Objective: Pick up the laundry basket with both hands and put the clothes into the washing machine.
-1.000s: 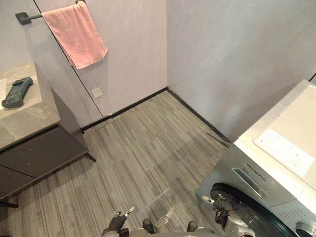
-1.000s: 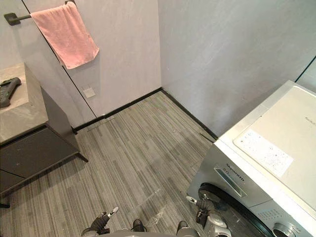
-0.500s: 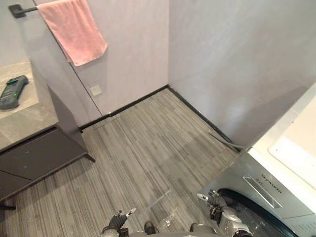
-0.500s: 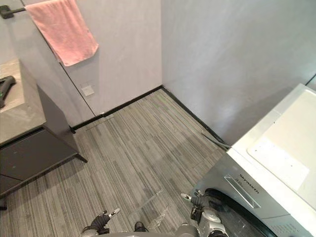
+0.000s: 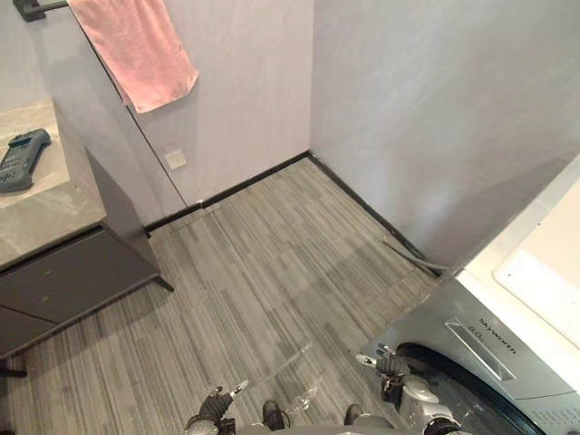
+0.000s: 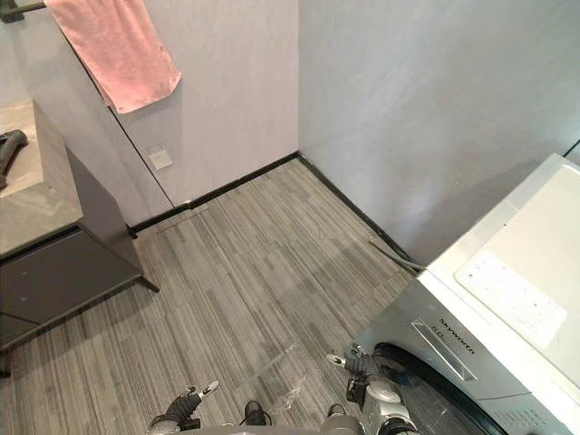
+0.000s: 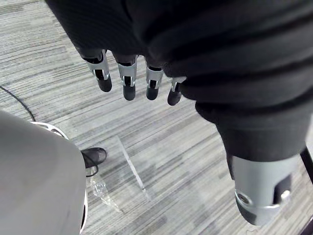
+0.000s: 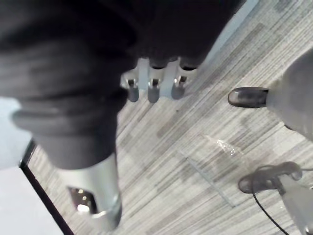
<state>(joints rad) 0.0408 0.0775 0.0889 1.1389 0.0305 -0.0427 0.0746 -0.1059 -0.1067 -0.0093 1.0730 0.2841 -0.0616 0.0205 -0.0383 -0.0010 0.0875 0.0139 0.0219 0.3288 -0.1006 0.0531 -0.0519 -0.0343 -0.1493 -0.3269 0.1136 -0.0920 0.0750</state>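
The silver washing machine (image 5: 494,331) stands at the lower right, its dark round door (image 5: 476,394) facing the floor area in front of me. My right hand (image 5: 388,366) hangs low just in front of that door, fingers (image 8: 152,84) relaxed and holding nothing. My left hand (image 5: 217,404) hangs at the bottom edge, over the striped grey floor, with straight fingers (image 7: 128,79) and nothing in it. The two hands are well apart from each other.
A pink towel (image 5: 138,47) hangs on a wall rail at the upper left. A dark cabinet with a stone top (image 5: 56,227) carries a dark device (image 5: 20,159). A clear plastic sheet (image 5: 295,362) lies on the floor between my hands. A hose (image 5: 413,256) runs along the right wall.
The camera has swung, so the washing machine sits further right and lower in the picture. Both hands hang much as before, with nothing in them.
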